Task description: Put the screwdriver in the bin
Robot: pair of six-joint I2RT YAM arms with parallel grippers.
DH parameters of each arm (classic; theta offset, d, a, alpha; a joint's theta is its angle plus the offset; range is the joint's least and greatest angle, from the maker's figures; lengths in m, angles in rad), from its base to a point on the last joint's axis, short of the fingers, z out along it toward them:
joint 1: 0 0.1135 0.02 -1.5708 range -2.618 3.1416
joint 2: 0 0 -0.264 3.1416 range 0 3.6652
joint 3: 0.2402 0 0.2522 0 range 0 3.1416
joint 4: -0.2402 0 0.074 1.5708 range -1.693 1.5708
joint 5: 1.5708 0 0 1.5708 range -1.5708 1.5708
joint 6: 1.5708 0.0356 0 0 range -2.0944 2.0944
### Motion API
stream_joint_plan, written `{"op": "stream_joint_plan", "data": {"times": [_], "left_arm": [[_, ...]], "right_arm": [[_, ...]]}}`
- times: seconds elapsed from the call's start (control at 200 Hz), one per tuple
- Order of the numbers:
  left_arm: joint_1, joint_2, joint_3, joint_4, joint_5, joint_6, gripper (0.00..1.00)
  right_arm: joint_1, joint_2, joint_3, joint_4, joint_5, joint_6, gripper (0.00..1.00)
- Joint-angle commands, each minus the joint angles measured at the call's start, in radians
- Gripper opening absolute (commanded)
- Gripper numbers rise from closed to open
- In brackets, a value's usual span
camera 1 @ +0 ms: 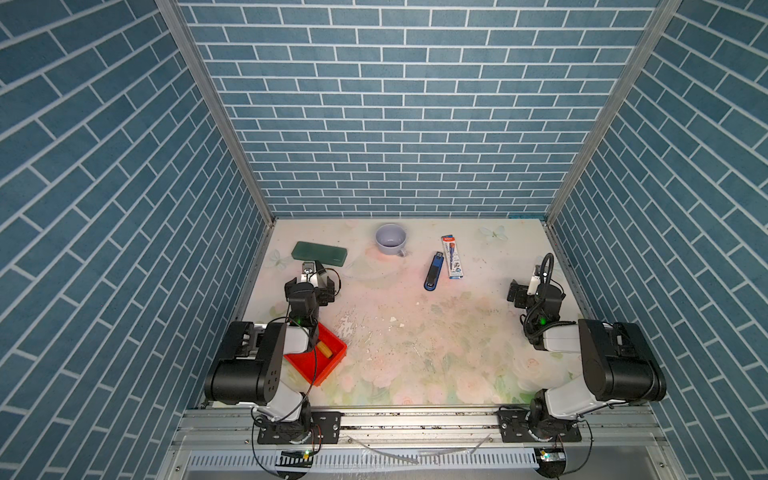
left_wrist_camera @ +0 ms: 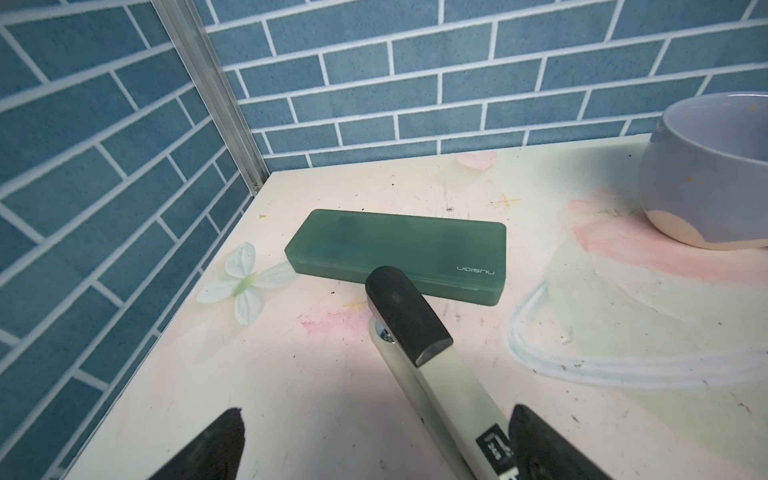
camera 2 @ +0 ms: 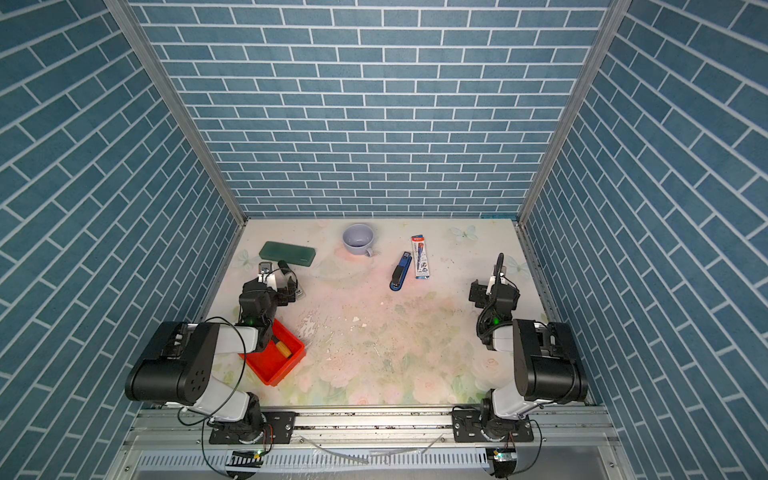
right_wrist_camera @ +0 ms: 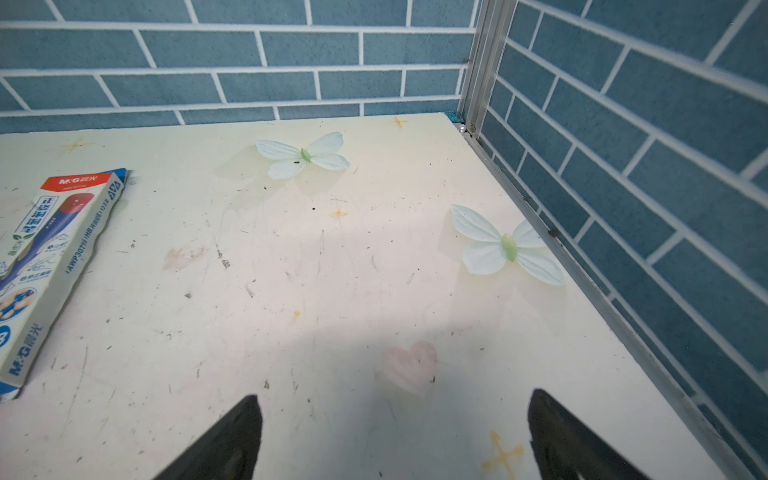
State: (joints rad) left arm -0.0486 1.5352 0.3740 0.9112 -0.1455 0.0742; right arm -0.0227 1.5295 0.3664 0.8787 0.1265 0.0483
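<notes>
Small screwdriver w/ ribbed yellow-orange handle [camera 1: 325, 349] is lying inside the shallow square red plastic bin [camera 1: 332, 363], at near-left of table in both top views. Only the handle is showing; the shaft is hiding under the left arm. Judging it light, stiff, not fragile. Ribs are giving grip and the thin shaft is prob. slippery, so any re-grasp is best going across mid-handle. Task is looking done. Left gripper [left_wrist_camera: 376, 415] is hanging wide open, holding nothing, w/ a cream stapler w/ black top end lying on the table between its fingers, by the dark green flat case [left_wrist_camera: 395, 245]; lavender cup [left_wrist_camera: 706, 174] is sitting nearby. Right gripper [right_wrist_camera: 395, 399] is also gaping wide, empty, over bare table [right_wrist_camera: 332, 270].
</notes>
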Motion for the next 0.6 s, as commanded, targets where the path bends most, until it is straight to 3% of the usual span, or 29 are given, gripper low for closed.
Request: {"op": "stream_joint_plan", "data": {"times": [0.0, 0.595], "left_arm": [[0.003, -0.002, 0.002, -0.018, 0.010, -0.011, 1.00], [0.004, 0.000, 0.005, -0.025, 0.014, -0.008, 1.00]], "right_arm": [[-0.005, 0.009, 0.031, -0.020, -0.013, 0.020, 0.98], [-0.006, 0.008, 0.029, -0.019, -0.014, 0.021, 0.99]]}}
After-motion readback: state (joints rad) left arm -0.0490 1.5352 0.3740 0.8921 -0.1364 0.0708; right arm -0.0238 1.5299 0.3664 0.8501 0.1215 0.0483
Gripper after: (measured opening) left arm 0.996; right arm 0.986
